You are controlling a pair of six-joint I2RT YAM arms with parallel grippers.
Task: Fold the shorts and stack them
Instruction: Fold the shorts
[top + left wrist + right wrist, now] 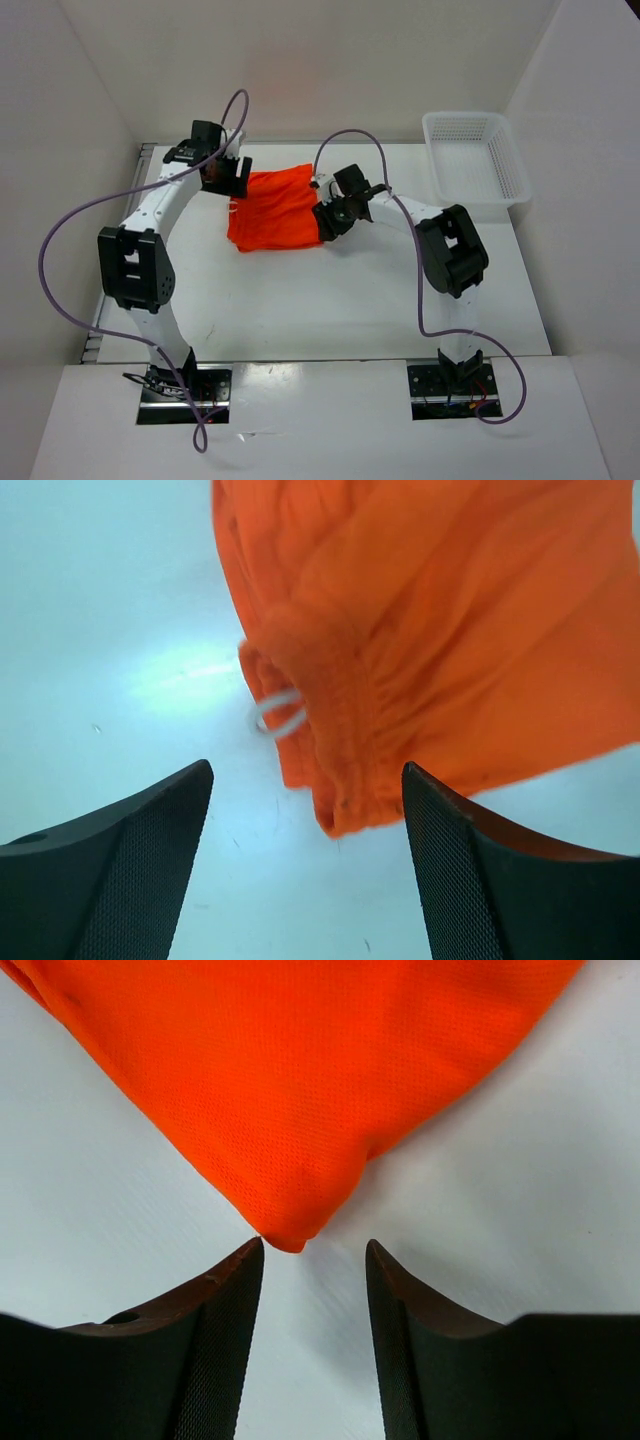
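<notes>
Your shorts point(278, 212) lie folded on the far middle of the table point(300, 300), between your two hands. Your left hand point(306, 766) sits at their left edge, fingers spread wide and grasping nothing. The gathered waistband point(335, 710) and white drawstring point(278, 712) lie just beyond its fingertips. Your right hand point(315, 1243) is at the near right corner, fingers parted; the cloth's tip sits at the gap, not pinched. Table surface shows all along the shorts' near edge. The white basket point(475, 155) stands well apart, far right.
</notes>
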